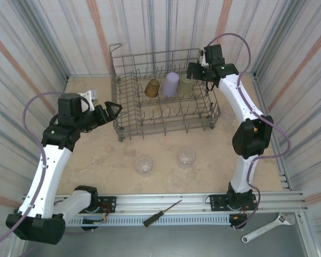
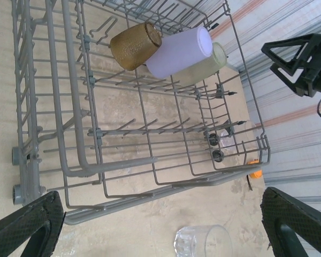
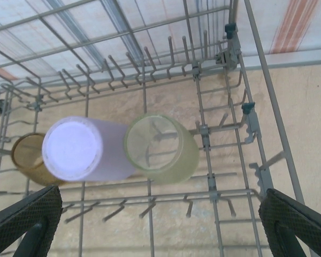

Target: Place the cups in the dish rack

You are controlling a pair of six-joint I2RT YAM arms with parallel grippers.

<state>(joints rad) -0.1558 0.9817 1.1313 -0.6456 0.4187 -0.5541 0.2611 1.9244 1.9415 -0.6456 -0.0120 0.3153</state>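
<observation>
The right pincer (image 3: 159,222) hangs spread and empty over the dish rack (image 1: 129,127) at 12 o'clock; the left pincer (image 1: 112,110), also spread, sits at 9. 3 are racked: amber cup (image 1: 151,88), lilac cup (image 1: 170,84), yellow-green cup (image 1: 186,86). The left clear cup (image 1: 144,164) and right clear cup (image 1: 186,156) sit on the bench (image 1: 96,155) at 6 and a third clear cup at 3, so I judge 3 left to load

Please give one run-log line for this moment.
dish rack: amber cup, lilac cup, yellow-green cup; table: three clear cups; left gripper: open; right gripper: open

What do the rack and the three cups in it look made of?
Dish rack: grey metal wire, probably coated, matt; thin rods joined in a grid. Amber cup: translucent plastic, pebbled skin. Lilac cup: frosted plastic, milky, barely see-through. Yellow-green cup: clear tinted plastic; rack wires show through it.
</observation>
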